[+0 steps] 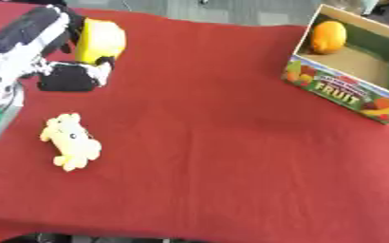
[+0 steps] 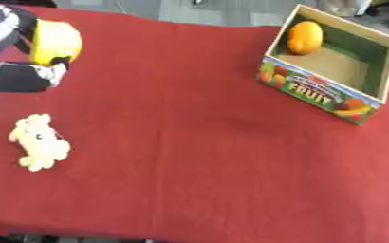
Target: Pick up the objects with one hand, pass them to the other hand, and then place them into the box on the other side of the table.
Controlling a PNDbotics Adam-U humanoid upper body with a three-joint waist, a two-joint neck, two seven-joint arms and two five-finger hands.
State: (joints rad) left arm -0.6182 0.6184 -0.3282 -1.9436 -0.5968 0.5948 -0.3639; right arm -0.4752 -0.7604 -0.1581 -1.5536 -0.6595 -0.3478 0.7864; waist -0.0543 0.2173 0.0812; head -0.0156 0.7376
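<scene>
Count, by clock position on the table:

- Boxes: one, a fruit-printed cardboard box (image 2: 327,92), at 2 o'clock.
- Orange fruit: one (image 2: 305,37), inside that box.
- Yellow plush toys: one (image 1: 70,141), at 9 o'clock on the red cloth (image 1: 214,142).
- Yellow rounded objects: one (image 1: 99,40), at 10 o'clock, in the left hand (image 1: 69,76).
- Robot hands showing: one.

Left hand (image 1: 69,76): at the table's (image 1: 214,142) far left corner — fingers curled round a yellow object (image 1: 100,40).
Plush toy (image 1: 70,141): yellow, lying near the left edge.
Box (image 1: 347,92): far right corner — an orange (image 1: 328,37) lies inside.
</scene>
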